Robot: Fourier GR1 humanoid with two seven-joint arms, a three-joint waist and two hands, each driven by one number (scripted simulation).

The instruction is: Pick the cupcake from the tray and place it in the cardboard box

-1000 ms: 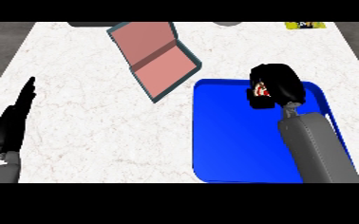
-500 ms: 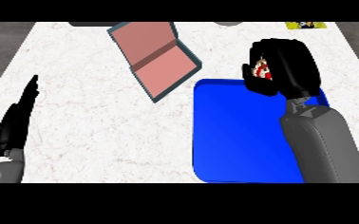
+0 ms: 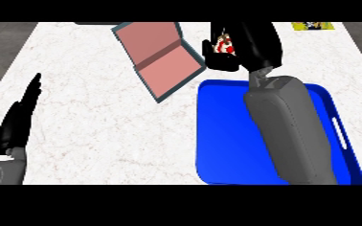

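Note:
My right hand point(image 3: 249, 45) is curled round the cupcake point(image 3: 225, 45), of which only white frosting with red bits shows between the fingers. The hand holds it above the counter just past the far edge of the blue tray point(image 3: 222, 139), close to the right side of the cardboard box point(image 3: 159, 57). The box lies open and flat, pink inside with a grey rim, tilted on the counter. My left hand point(image 3: 20, 119) rests open at the left edge, fingers pointing up.
The white marble counter point(image 3: 99, 124) spreads between the tray and the left hand. A yellow packet point(image 3: 312, 26) lies at the far right edge. A dark object point(image 3: 96, 23) shows at the far edge behind the box.
The right hand has risen from the tray with the cupcake and moved away and to the left, toward the box. The left hand has stayed still.

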